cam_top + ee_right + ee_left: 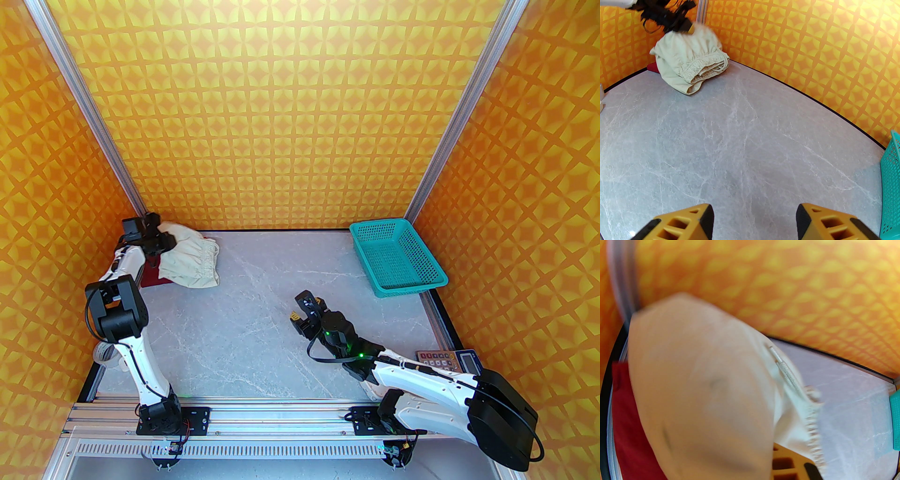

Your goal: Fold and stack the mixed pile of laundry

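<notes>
At the far left corner of the counter (262, 304), the left gripper (163, 243) has its jaws pinched together on a raised fold of the cream shorts (192, 262). The shorts lie over the maroon shirt (152, 277). The right gripper (302, 311) hovers above bare counter right of centre, jaws apart and empty.

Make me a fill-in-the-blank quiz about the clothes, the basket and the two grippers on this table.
1. The left gripper is ___ on the cream shorts.
2. The red shirt lies ___ the shorts.
3. The right gripper has its jaws ___.
4. The teal basket is ___.
Missing words: shut, under, open, empty.
</notes>
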`<state>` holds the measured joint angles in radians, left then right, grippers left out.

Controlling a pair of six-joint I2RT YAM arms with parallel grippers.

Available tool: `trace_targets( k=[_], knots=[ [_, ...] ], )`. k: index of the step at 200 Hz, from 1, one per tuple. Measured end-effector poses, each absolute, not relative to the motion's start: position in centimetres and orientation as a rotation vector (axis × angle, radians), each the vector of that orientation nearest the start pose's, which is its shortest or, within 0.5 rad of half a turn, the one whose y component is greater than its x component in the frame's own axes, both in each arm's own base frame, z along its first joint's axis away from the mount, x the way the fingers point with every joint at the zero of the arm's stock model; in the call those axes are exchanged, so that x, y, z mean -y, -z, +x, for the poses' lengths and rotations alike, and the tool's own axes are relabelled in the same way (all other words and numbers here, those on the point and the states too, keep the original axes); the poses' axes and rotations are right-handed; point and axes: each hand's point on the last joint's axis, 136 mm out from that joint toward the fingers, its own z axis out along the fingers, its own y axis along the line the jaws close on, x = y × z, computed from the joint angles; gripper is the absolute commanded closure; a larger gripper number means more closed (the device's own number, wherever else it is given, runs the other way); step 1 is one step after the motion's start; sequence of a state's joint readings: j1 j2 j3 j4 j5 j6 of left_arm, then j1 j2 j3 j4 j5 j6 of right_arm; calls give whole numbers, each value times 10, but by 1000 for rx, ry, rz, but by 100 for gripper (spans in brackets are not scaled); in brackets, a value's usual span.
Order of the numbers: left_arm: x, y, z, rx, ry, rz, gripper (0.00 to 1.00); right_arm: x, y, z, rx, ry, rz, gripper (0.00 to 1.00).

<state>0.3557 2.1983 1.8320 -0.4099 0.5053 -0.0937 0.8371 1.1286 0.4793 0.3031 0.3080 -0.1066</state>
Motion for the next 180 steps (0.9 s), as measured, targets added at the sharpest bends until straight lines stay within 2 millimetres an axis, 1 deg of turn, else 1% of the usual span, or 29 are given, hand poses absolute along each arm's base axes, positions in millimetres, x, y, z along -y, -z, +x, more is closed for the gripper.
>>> trace_targets(
  k=[9,22,36,44,51,62,85,90,96,100,112,133,147,161,170,180],
  knots=[
    [-134,-124,578,-2285,463,-287,100,-235,-171,282,-1785,-197,-682,38],
    [-141,-107,579,-2329,475,-302,100,-238,-169,284,-1795,-191,-690,37],
    [-144,-93,579,-2369,483,-309,100,-241,-167,287,-1811,-184,-700,37],
    [-146,-89,578,-2387,481,-312,100,-243,-167,289,-1820,-181,-703,37],
    [-147,-87,577,-2402,476,-314,100,-244,-167,290,-1828,-181,-704,37],
    [-150,-89,576,-2415,461,-311,100,-246,-169,292,-1837,-183,-701,37],
    [-156,-105,578,-2429,409,-292,100,-247,-171,293,-1848,-190,-690,37],
    [-158,-108,579,-2428,396,-287,91,-247,-170,293,-1852,-192,-688,37],
    [-161,-112,581,-2425,378,-279,76,-247,-170,293,-1856,-193,-686,37],
    [-162,-114,582,-2423,368,-277,70,-247,-169,292,-1860,-194,-685,36],
    [-167,-116,583,-2427,336,-278,63,-246,-167,292,-1871,-194,-681,35],
    [-175,-109,575,-2468,279,-324,43,-242,-162,291,-1897,-184,-668,32],
    [-181,-104,570,-2498,230,-354,38,-237,-161,291,-1910,-165,-653,31],
    [-185,-103,566,-2518,178,-380,37,-228,-163,289,-1910,-147,-627,30],
    [-185,-107,563,-2526,150,-389,37,-220,-166,289,-1909,-137,-594,29],
    [-185,-115,560,-2526,123,-397,37,-209,-169,290,-1910,-125,-553,29]
  ],
)
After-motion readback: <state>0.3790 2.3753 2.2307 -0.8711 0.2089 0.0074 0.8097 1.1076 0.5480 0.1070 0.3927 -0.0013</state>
